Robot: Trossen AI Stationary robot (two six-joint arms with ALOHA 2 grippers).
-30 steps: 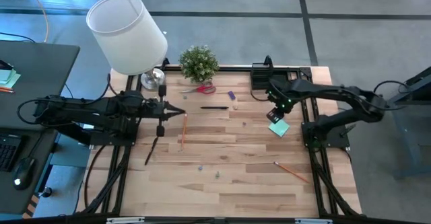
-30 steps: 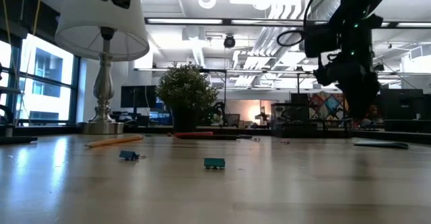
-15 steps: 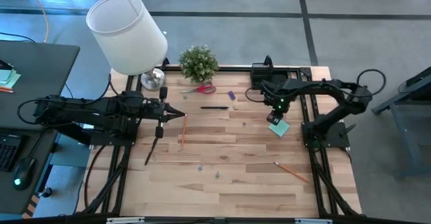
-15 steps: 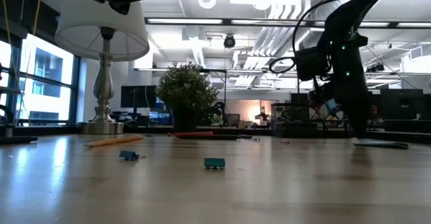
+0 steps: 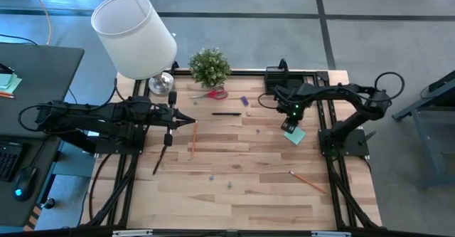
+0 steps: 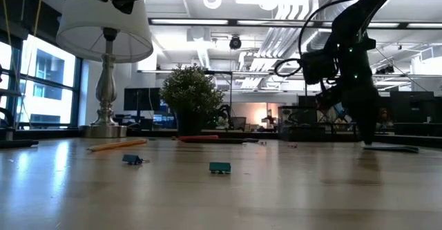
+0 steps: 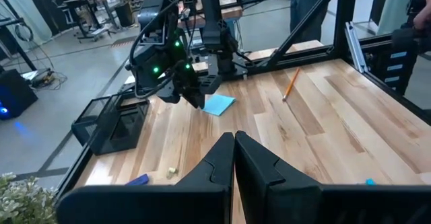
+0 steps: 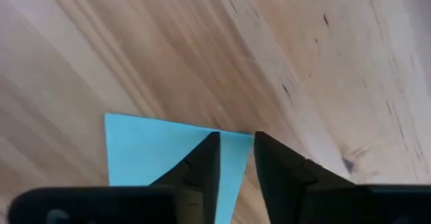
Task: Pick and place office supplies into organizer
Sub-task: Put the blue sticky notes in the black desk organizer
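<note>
Wooden planks make up your table (image 5: 249, 194), with a white-shaded lamp (image 5: 135, 34) at its far left corner and a potted plant (image 5: 210, 66) just right of the lamp's base. You can use that plant as your landmark. Well right of it, at the far edge, sits the black organizer (image 5: 274, 79). The right arm reaches in beside the organizer, and the right gripper (image 5: 287, 123) is down over the far-left edge of the mint-green sticky-note pad (image 5: 294, 134); the right wrist view shows you its fingers (image 8: 202, 160) nearly together with a slim gap, straddling the pad's corner (image 8: 168, 153), not clamped on anything. The left gripper (image 5: 190, 121) waits near-left of the plant, its fingers (image 7: 222, 160) pressed together with nothing between them, as the left wrist view shows. Just in front of the plant lie the red-handled scissors (image 5: 212, 93), then a purple piece (image 5: 244, 101) and one dark pen (image 5: 226, 113); a second dark pen (image 5: 160, 159) lies farther out to the left. You can count two orange pencils: one (image 5: 193, 139) by the left gripper, one (image 5: 308, 181) far right and nearer you. Only the low view shows two small teal bits (image 6: 219, 167) clearly.
</note>
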